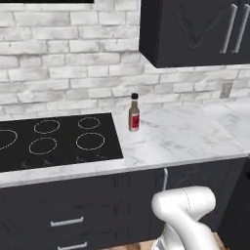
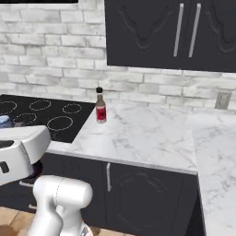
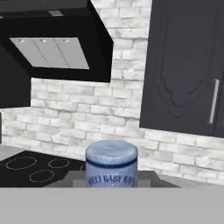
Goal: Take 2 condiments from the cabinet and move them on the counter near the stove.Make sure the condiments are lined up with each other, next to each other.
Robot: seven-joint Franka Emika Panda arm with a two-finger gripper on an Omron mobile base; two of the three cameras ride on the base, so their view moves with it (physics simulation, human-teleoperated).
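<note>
The claw is clamped on the maroon bottle [image 3: 111,164], whose pale blue cap stands close before the hand camera. Further ahead, the base views show the amber bottle [image 1: 134,113] upright on the counter [image 1: 185,132], beside the stove [image 1: 53,139]. Beyond hangs the cabinet [image 3: 186,65].

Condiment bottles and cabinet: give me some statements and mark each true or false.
1. The amber-brown bottle stands upright on the counter beside the stove. True.
2. The cabinet doors stand open. False: they are closed.
3. The gripper holds the blue-capped bottle. True.
4. The amber-brown bottle lies on its side on the stove. False: it is upright, on the marble.
5. Both bottles stand side by side on the counter. False: just the amber-brown one does.
</note>
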